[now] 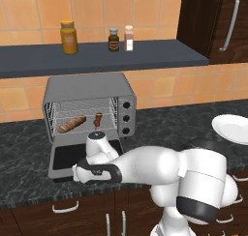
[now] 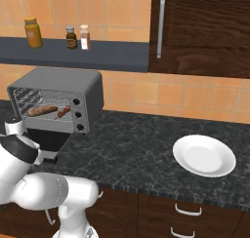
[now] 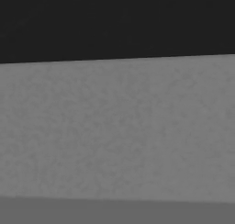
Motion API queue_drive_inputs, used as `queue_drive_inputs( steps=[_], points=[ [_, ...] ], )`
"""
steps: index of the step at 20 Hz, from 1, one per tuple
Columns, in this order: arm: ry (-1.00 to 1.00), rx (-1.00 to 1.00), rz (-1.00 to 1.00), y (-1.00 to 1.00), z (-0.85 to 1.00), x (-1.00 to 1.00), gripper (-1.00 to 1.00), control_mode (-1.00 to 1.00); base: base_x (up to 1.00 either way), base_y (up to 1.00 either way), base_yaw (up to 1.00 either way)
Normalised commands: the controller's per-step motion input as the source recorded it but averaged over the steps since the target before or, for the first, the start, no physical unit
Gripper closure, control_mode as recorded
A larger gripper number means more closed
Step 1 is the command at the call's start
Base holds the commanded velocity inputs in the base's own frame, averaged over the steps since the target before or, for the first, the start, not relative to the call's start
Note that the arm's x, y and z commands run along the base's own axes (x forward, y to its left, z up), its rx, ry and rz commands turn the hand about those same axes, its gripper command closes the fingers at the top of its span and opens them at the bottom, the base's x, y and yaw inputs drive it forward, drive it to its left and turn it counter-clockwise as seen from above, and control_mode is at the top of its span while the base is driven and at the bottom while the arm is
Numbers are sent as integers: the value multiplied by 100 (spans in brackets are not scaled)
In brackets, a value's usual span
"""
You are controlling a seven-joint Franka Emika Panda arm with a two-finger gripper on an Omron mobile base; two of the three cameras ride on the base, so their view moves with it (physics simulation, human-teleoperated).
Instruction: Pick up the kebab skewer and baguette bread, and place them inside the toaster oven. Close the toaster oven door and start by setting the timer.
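Gripper: hidden behind the wrist, low at the lowered toaster oven door (image 1: 68,157); whether its jaws were parted could not be told. Toaster oven (image 1: 87,92): open, baguette bread (image 1: 71,124) and kebab skewer (image 1: 98,119) lying on the rack inside. Step judged: closing the door. Next: lift the door upward until closed, then the timer knob (image 1: 126,130).

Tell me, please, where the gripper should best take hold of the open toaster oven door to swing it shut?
Probably at the free front edge of the toaster oven door, coming from below and in front. The door lies dropped flat, hinged at the toaster oven mouth, so lifting its far edge turns it most easily. The baguette bread already lies on the rack, clear of the swing.
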Motion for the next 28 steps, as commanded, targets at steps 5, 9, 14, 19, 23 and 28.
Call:
queue_drive_inputs(
  steps=[5,9,14,19,23,28],
  points=[
    [0,0,0,-22,0,85,-100,-100,0,0,0],
    [-8,0,0,-28,16,64,-100,-100,0,0,0],
    [-23,0,0,-23,30,58,-100,-100,0,0,0],
    [-26,1,0,-18,24,80,-100,-100,0,0,0],
    [-18,2,0,-23,3,96,-100,-100,0,0,0],
    [-18,4,0,-14,0,93,-100,-100,0,0,0]
  ],
)
